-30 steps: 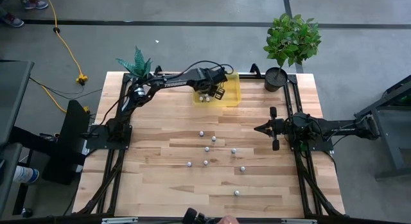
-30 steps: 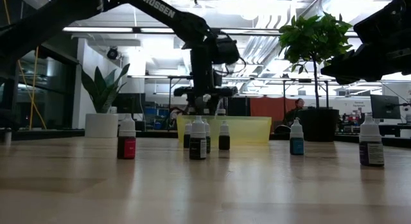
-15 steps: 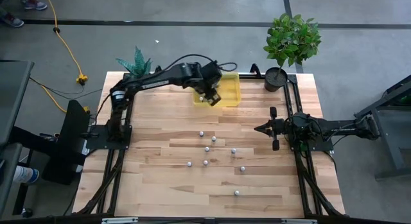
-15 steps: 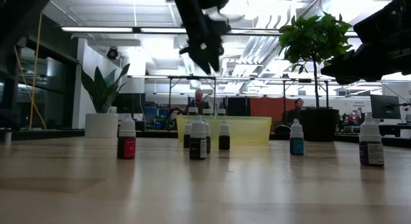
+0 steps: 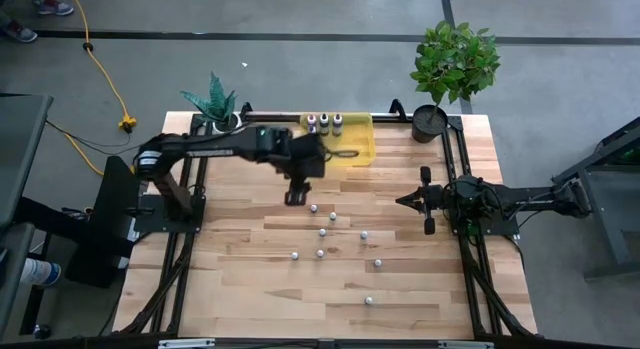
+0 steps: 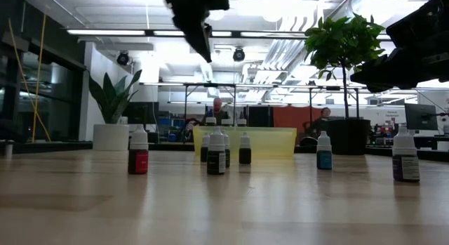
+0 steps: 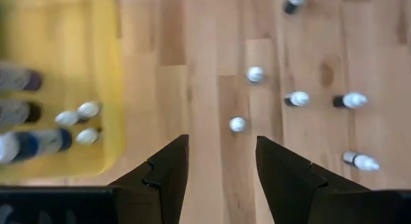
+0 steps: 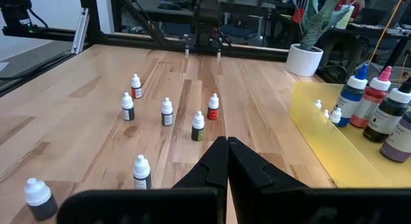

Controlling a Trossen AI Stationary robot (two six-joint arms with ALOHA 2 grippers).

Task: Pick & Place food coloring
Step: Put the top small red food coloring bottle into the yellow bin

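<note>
Several small white-capped food coloring bottles stand upright on the wooden table's middle. Three larger bottles stand along the far side of the translucent yellow tray. A few small bottles lie inside the tray. My left gripper hangs open and empty above the table, just on the near side of the tray. In the left wrist view a small bottle shows beyond the gap between the left gripper's fingers. My right gripper rests shut at the table's right side.
A potted plant stands at the far right corner and a smaller one at the far left. Bare wood lies along the near edge and the left side. People sit in the room beyond the table.
My left gripper has risen out of the yellow tray and swung toward the table's near edge and a little left, rolling about its own axis as it went. It now hangs high over the bare wood near the closest small bottle. The bottles on the table have stayed put.
</note>
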